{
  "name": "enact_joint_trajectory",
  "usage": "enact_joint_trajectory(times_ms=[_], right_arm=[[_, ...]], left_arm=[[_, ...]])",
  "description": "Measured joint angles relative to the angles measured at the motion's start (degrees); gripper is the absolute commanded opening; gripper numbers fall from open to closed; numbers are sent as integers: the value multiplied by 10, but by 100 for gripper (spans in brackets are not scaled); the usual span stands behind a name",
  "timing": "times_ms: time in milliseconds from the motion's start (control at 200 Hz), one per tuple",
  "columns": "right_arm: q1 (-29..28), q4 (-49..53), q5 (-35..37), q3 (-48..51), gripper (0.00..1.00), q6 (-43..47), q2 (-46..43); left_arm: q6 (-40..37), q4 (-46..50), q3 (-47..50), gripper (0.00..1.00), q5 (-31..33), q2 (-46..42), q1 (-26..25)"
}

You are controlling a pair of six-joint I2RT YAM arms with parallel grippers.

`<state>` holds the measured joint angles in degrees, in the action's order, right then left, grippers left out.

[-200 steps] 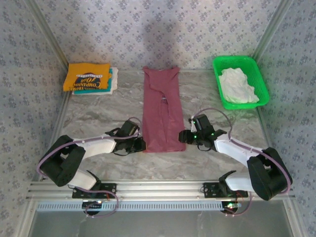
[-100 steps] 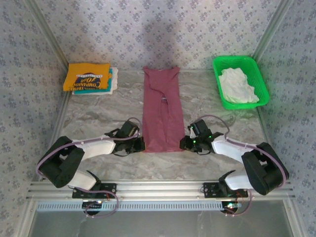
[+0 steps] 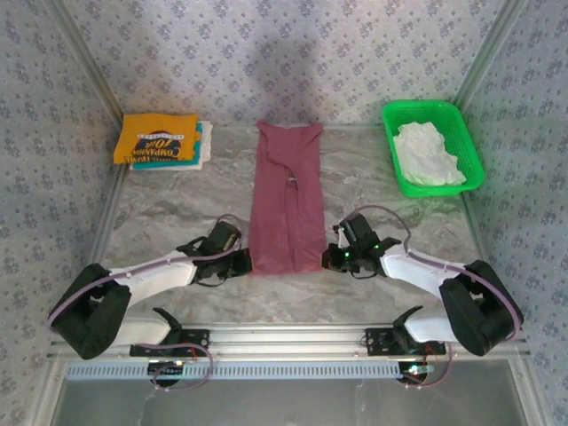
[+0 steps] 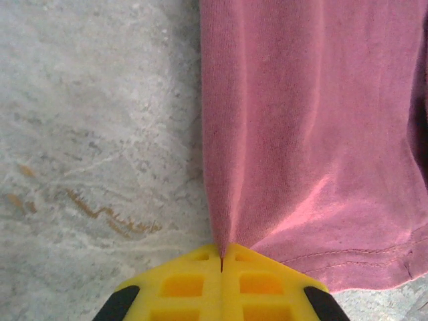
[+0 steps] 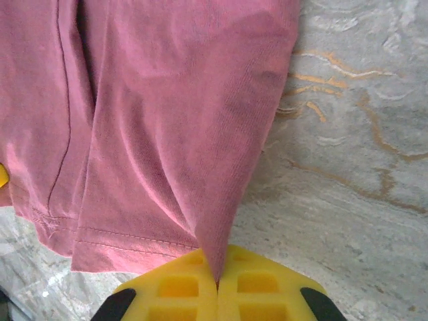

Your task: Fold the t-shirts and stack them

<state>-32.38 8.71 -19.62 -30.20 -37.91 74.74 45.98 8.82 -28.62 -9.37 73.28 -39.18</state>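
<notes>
Jaws closed, the left gripper [image 3: 242, 262] and right gripper [image 3: 329, 257] each pinch a near corner of the maroon t-shirt [image 3: 286, 200]; I should lift both evenly, hem taut, toward the far end.

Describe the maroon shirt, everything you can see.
The maroon t-shirt is soft knit cloth, folded lengthwise into a long narrow strip, lying flat on the table, stitched hem at the near end, a small pale mark around mid-length. The left pincer is shut on its near left corner and the right pincer on its near right corner; cloth gathers to a crease at each pinch. Nothing else touches it.
</notes>
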Motion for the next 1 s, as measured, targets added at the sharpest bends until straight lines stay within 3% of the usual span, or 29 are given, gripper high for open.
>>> enact_joint_trajectory(times_ms=[225, 340, 595, 730, 999], right_arm=[[-77, 16, 5, 8, 0, -3, -23], [-100, 30, 8, 51, 0, -21, -98], [-112, 80, 26, 92, 0, -57, -231], [-82, 102, 27, 56, 0, -49, -203], [-6, 110, 23, -78, 0, 13, -68]], left_arm=[[19, 36, 21, 0, 17, -47, -42], [37, 60, 37, 0, 23, -110, -73], [40, 110, 41, 0, 28, -181, -75], [25, 130, 0, 0, 25, -137, -62], [-34, 135, -120, 0, -12, -45, 43]])
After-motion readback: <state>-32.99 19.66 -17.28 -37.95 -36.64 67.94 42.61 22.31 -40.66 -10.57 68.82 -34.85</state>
